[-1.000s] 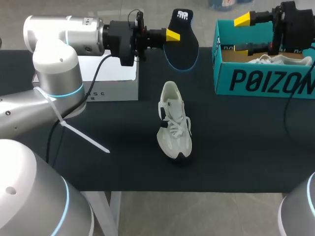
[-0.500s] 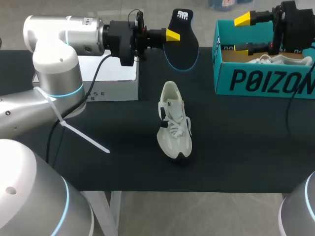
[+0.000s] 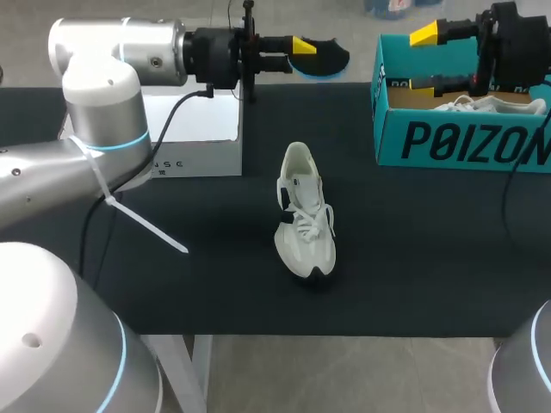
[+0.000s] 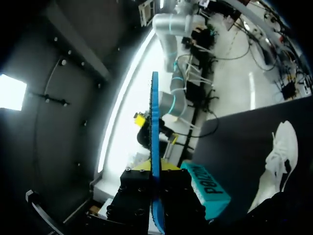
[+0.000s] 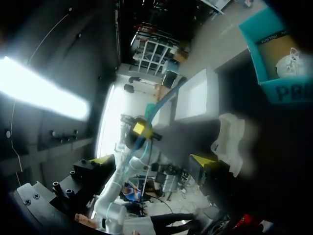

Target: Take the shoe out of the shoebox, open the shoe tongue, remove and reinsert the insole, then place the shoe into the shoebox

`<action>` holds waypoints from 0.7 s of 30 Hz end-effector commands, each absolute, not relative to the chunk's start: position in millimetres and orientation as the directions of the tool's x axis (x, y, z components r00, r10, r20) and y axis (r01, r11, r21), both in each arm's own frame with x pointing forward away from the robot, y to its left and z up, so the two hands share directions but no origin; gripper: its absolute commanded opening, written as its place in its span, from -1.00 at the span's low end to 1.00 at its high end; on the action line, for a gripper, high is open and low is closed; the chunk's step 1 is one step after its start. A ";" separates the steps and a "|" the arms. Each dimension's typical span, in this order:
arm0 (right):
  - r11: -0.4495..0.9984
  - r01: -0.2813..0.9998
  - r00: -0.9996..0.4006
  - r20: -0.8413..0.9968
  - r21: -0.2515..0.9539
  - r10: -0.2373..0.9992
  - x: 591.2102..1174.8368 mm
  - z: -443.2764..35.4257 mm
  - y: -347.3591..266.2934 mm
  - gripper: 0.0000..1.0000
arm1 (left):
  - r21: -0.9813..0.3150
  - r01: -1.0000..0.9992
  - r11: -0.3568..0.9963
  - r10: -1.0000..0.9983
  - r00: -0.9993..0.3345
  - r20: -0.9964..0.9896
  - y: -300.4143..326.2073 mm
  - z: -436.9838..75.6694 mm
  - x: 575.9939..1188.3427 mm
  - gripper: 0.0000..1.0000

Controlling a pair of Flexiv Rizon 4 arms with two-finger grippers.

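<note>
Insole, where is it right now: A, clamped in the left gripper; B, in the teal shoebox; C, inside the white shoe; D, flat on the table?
A: the left gripper is shut on the insole, held in the air apart from the shoe on the table.

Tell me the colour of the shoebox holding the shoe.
The shoebox is teal with dark lettering on its side, best seen in the head view.

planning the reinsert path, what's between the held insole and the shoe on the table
Nothing: in the head view only bare black table separates the insole from the shoe.
</note>
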State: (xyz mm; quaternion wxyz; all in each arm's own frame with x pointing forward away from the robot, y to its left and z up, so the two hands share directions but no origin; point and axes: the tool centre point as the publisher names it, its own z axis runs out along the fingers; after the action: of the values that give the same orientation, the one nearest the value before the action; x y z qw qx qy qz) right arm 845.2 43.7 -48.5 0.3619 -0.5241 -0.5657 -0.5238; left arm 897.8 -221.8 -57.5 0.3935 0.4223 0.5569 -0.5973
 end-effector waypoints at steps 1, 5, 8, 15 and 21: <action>-0.099 0.972 -0.187 0.959 0.212 0.215 845.4 -48.5 44.6 1.00 | -0.916 0.399 -0.049 0.099 -0.910 -0.402 -216.5 -51.1 901.5 -1.00; -0.099 0.972 -0.187 0.959 0.212 0.215 845.4 -48.5 44.6 1.00 | -0.977 0.178 -0.114 0.156 -0.968 -0.194 -205.9 -43.8 898.3 -1.00; -0.099 0.972 -0.187 0.959 0.212 0.215 845.4 -48.5 44.6 1.00 | -0.983 -0.010 -0.183 0.215 -0.976 -0.030 -201.3 -46.0 901.4 -1.00; -0.099 0.972 -0.187 0.959 0.212 0.215 845.4 -48.5 44.6 1.00 | -0.835 -0.464 -0.295 0.390 -0.857 0.338 -199.9 -68.7 911.4 -1.00; -0.099 0.972 -0.187 0.959 0.212 0.215 845.4 -48.5 44.6 1.00 | -0.826 -0.471 -0.310 0.397 -0.853 0.338 -199.8 -69.4 911.4 -1.00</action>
State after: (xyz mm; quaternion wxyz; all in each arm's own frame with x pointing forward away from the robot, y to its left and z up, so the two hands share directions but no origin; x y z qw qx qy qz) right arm 845.3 43.5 -48.2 0.3624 -0.5243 -0.5655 -0.5235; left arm 901.9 -198.0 -66.3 0.1293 0.2304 0.6271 -0.7328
